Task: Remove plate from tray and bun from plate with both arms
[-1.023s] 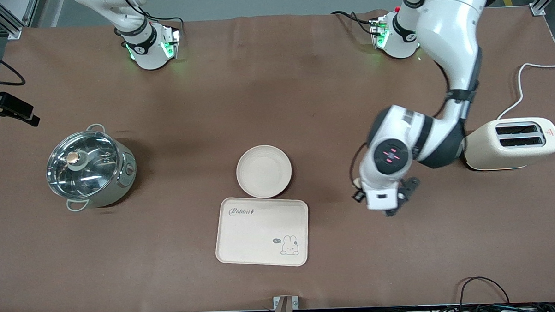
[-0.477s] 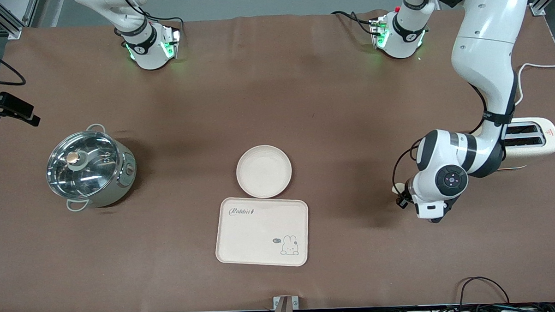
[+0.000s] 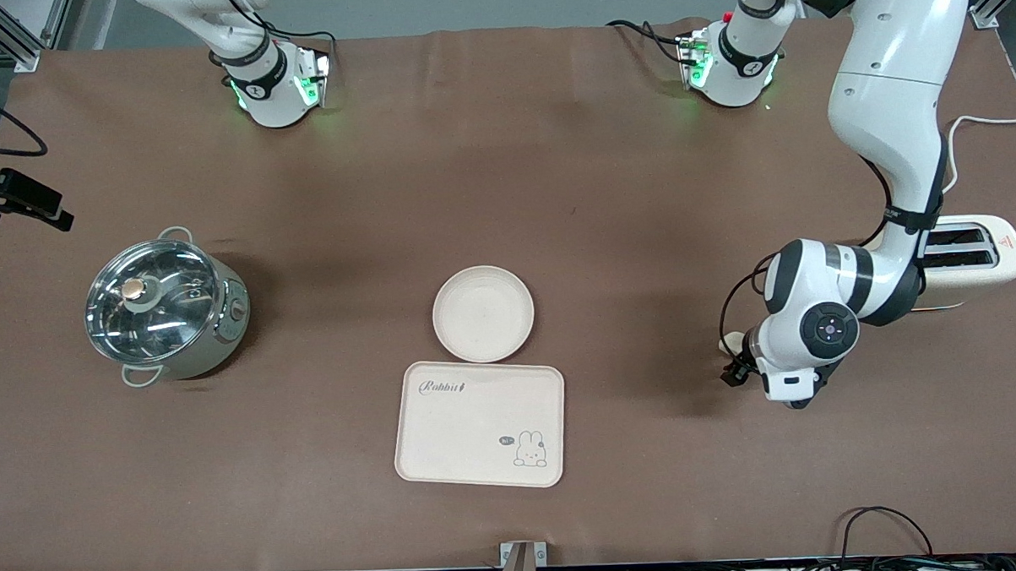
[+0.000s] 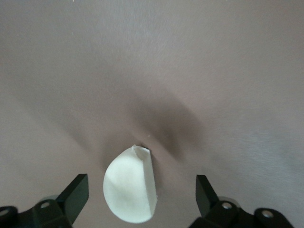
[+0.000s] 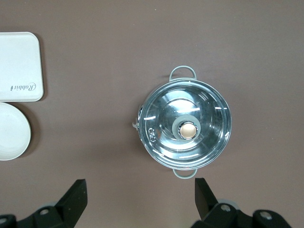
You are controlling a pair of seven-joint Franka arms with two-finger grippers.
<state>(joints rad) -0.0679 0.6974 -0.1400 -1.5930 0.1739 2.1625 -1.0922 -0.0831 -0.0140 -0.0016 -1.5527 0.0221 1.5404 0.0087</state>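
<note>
Straddling the bun with fingers spread wide and gripping nothing, the left gripper is seen low beside the toaster. The right gripper, equally wide and empty, is held high over the pot.

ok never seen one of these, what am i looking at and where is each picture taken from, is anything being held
Two white robot arms are bolted along one edge of a brown table. The wide picture comes from a high camera facing them; the two close-ups come from cameras on the arms' wrists.

On the table: a lidded steel pot, a round plate touching a rabbit tray that lies nearer the front camera, a toaster, and a small pale bun.

The left pincer is low over the bun, fingers spread either side, not gripping. The right arm waits; its wrist picture shows its pincer open high above the pot. Nothing is held.
</note>
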